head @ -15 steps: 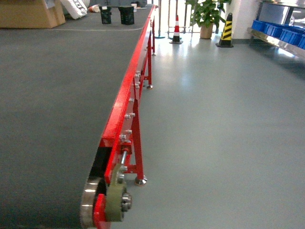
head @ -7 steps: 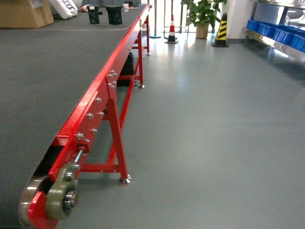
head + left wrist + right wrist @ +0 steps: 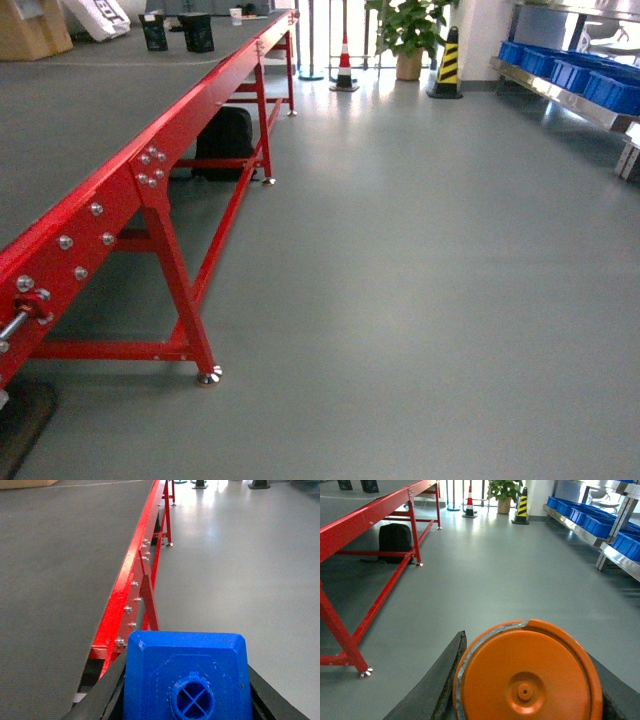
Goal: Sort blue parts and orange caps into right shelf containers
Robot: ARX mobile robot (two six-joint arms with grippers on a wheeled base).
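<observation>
L gripper is clamping the blue part, R gripper is gripping the orange cap; both are riding beside the red conveyor. Base should be turning away from conveyor w/ both grips tight, heading toward the blue crates far across floor.

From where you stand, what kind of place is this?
Probably a factory or warehouse floor: a long red-framed conveyor belt, metal shelving with blue crates, and striped safety cones on a smooth grey floor.
</observation>
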